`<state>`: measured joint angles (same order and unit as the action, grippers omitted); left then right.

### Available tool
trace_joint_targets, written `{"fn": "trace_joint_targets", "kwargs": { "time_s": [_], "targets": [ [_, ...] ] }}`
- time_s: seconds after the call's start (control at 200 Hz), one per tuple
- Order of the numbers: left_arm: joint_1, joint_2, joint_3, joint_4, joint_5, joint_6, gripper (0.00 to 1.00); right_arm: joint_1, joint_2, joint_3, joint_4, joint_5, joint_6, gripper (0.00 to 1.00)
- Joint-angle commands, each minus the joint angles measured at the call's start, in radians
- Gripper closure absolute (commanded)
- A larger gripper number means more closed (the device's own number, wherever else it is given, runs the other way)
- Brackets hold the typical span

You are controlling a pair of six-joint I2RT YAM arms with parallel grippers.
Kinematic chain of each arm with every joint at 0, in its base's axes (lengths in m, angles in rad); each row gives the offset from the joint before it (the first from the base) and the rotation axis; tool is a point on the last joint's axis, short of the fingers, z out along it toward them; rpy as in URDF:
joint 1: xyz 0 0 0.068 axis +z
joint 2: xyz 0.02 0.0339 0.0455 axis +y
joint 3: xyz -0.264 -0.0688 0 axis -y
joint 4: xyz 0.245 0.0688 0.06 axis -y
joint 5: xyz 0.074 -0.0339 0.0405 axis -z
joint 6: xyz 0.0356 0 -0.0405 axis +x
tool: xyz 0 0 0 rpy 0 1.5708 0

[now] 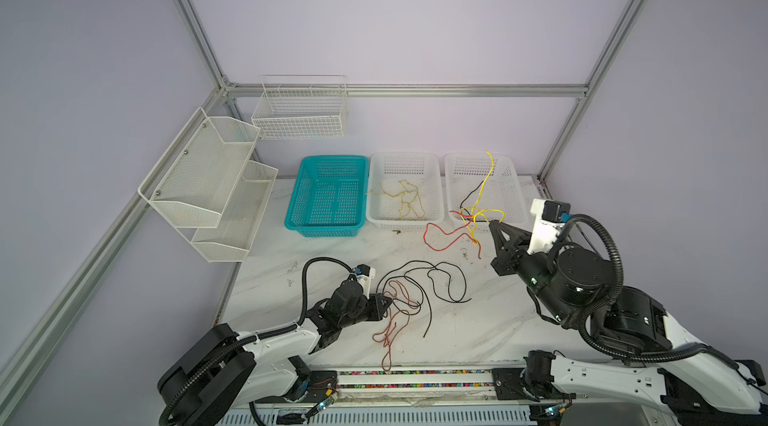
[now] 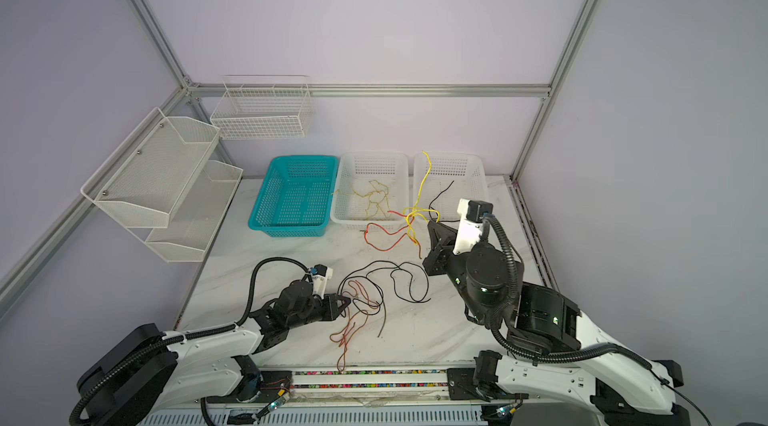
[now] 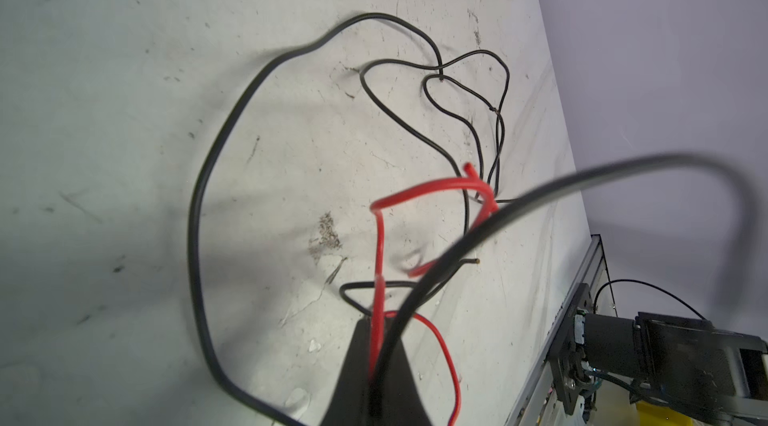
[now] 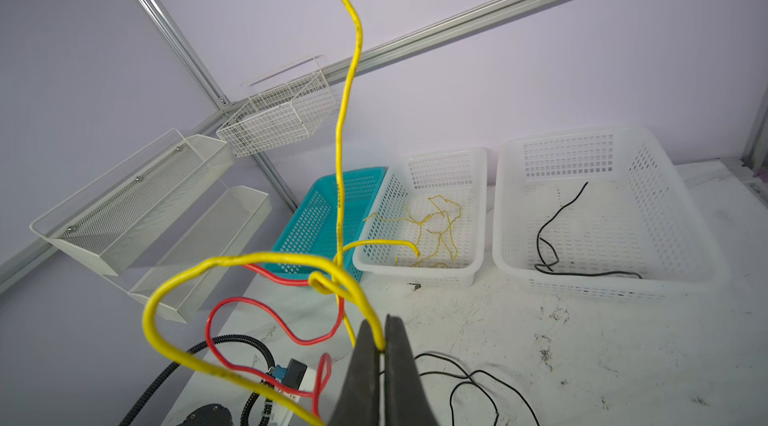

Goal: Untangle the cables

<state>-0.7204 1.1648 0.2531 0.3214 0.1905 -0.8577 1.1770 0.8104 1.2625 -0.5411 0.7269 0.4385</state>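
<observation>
Right gripper (image 4: 380,334) clamped on yellow plastic-coated wire (image 4: 338,162), left gripper (image 3: 378,345) on thin red wire (image 3: 379,257); pulling could cinch yellow's mid-frame knot round red-orange loop (image 4: 245,300).

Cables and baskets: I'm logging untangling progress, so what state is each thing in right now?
Left gripper, shut on near red cable.
Right gripper, shut on thick yellow cable.
Thick yellow cable, lifted, tangled with far red cable.
Loose black cables, looped on table, crossing near red cable.
Teal basket, empty.
Middle white basket, holds thin yellow cable.
Right white basket, holds lone black cable.
</observation>
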Motion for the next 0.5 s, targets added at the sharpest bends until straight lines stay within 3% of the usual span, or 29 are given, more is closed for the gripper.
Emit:
{"fn": "trace_joint_targets", "kwargs": {
  "time_s": [0.0,0.045,0.09,0.205,0.28,0.495],
  "targets": [
    [0.006,-0.024,-0.023,0.079,0.026,-0.023,1.0,0.0,0.038,-0.023,-0.039,-0.005,-0.012,1.0],
    [0.004,-0.042,-0.014,0.077,0.028,-0.021,1.0,0.0,0.058,-0.04,-0.042,-0.013,-0.001,1.0],
    [0.006,-0.064,-0.004,0.069,0.031,-0.019,0.92,0.0,0.07,-0.06,-0.036,-0.017,0.007,1.0],
    [0.006,-0.131,0.045,-0.02,0.027,-0.007,0.56,-0.001,0.079,-0.113,0.009,-0.034,0.006,1.0],
    [0.006,-0.183,0.074,-0.07,0.033,0.001,0.39,-0.001,0.086,-0.135,0.03,-0.049,0.008,1.0],
    [0.006,-0.348,0.096,-0.061,0.072,-0.018,0.18,0.0,0.101,-0.186,0.08,-0.093,0.016,1.0]
  ]
}}
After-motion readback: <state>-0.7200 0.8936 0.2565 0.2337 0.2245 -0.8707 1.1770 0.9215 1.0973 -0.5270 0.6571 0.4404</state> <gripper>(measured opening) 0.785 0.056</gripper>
